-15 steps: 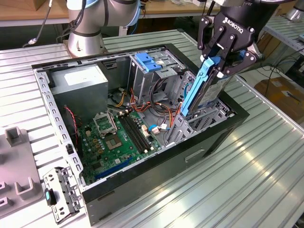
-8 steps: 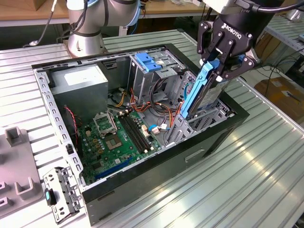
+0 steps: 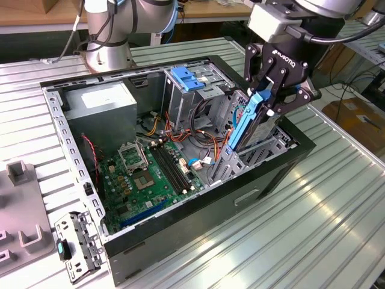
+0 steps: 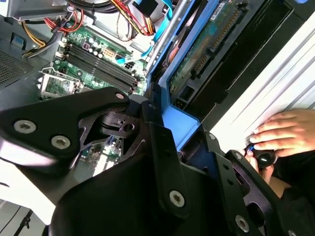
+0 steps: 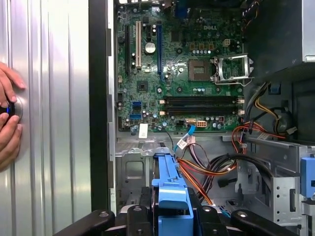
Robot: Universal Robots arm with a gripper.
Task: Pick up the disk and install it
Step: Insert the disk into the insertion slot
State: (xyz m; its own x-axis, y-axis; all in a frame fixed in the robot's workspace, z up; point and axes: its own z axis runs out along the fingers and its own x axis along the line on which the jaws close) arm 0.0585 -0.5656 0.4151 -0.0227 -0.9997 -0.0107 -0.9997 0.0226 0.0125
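**A:** Close in on the tool, its black fingers clamped either side of the blue rail on the disk.

**B:** The disk's green circuit-board face is showing, and it sits close against the black wall of the computer case.

**A:** On the disk's other side is the motherboard, with long memory slots and the metal processor socket beside them.

**B:** Red, yellow and orange cables are bunched near that board.

**A:** Outside the case wall there's the ribbed metal table, and a person's hand rests on it.

**B:** The fingertips curl over a small black rounded object. I can't tell what it is.
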